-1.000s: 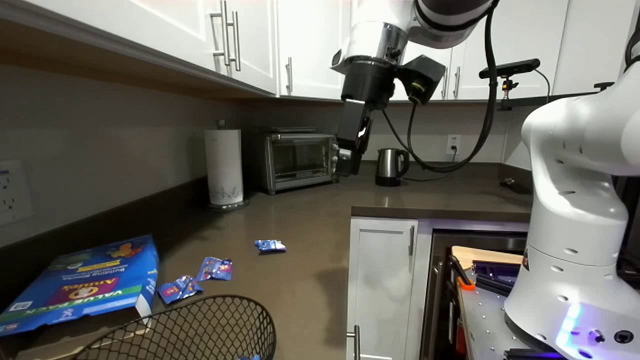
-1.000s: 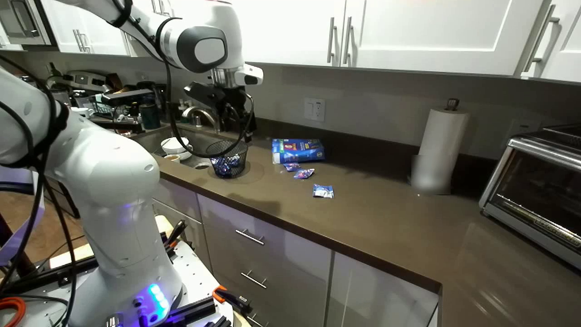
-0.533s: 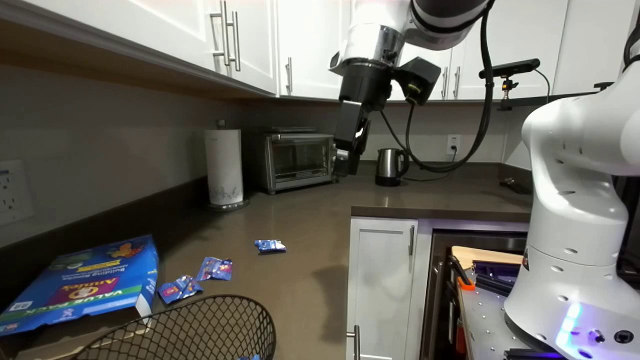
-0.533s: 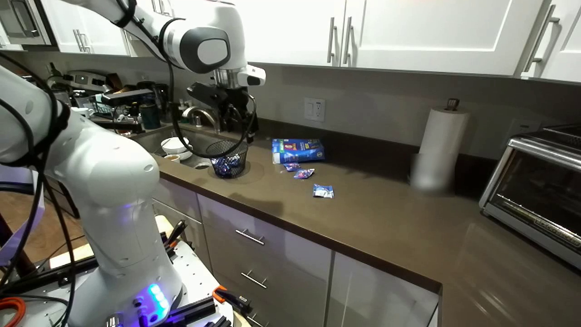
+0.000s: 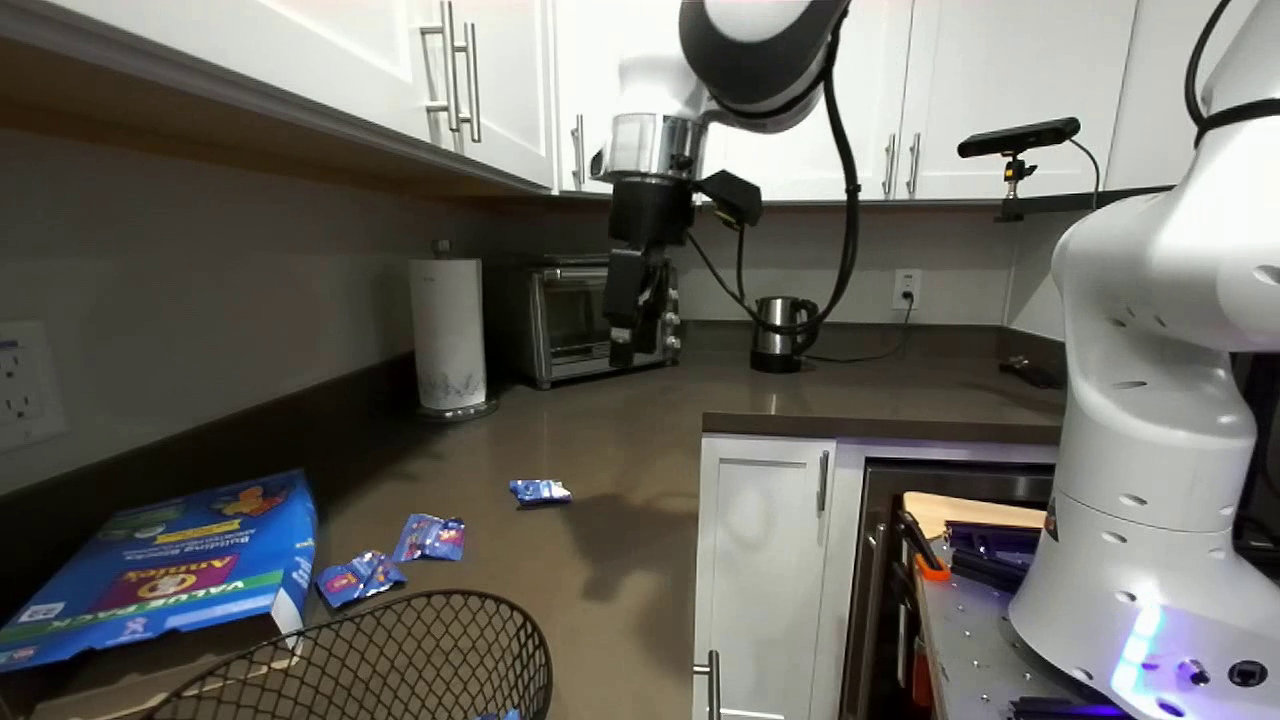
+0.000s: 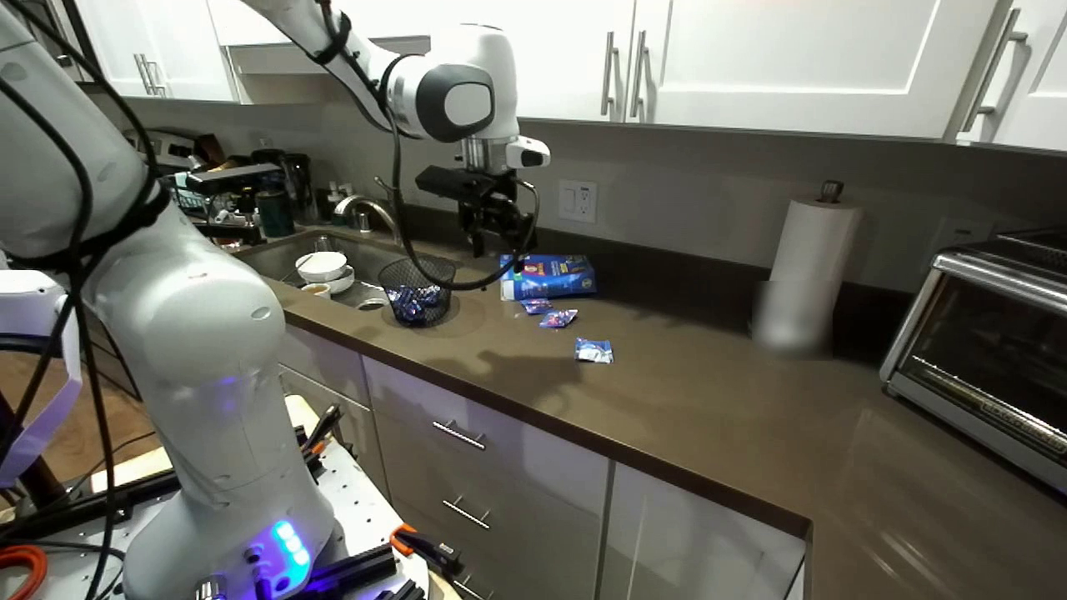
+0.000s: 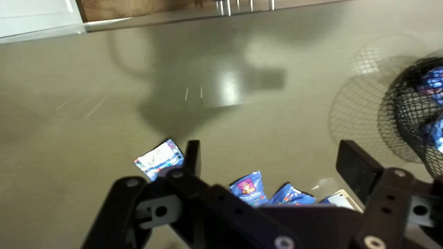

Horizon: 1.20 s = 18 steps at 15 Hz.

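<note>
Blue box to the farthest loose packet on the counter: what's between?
Two more blue packets lie between the blue box and the farthest loose packet. It shows in both exterior views.

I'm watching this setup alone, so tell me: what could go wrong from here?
Closing on the middle snack packet, the open jaws might also catch its close neighbour by the blue box. The looped cable hanging beside the jaws might snag the mesh basket. That basket stands beside the sink, so a knock might tip it in.
</note>
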Motion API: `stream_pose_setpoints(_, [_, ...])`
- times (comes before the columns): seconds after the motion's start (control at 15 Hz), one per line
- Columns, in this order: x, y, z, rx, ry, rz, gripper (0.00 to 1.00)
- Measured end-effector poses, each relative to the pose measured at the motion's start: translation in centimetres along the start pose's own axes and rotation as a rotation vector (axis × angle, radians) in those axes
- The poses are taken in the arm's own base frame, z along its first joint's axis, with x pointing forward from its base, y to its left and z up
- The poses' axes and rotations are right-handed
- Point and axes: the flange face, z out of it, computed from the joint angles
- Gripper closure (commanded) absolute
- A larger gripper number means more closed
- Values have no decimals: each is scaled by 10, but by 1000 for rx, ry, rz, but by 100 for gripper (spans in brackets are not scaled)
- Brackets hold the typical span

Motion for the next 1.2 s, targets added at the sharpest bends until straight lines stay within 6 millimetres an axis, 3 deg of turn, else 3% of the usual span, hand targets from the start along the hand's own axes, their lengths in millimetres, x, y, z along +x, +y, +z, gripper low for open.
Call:
stream_pose_setpoints(0.47, [79, 28, 58, -14, -97, -60, 0])
stream_pose_setpoints(1.2, [165, 86, 142, -62, -173, -30, 0])
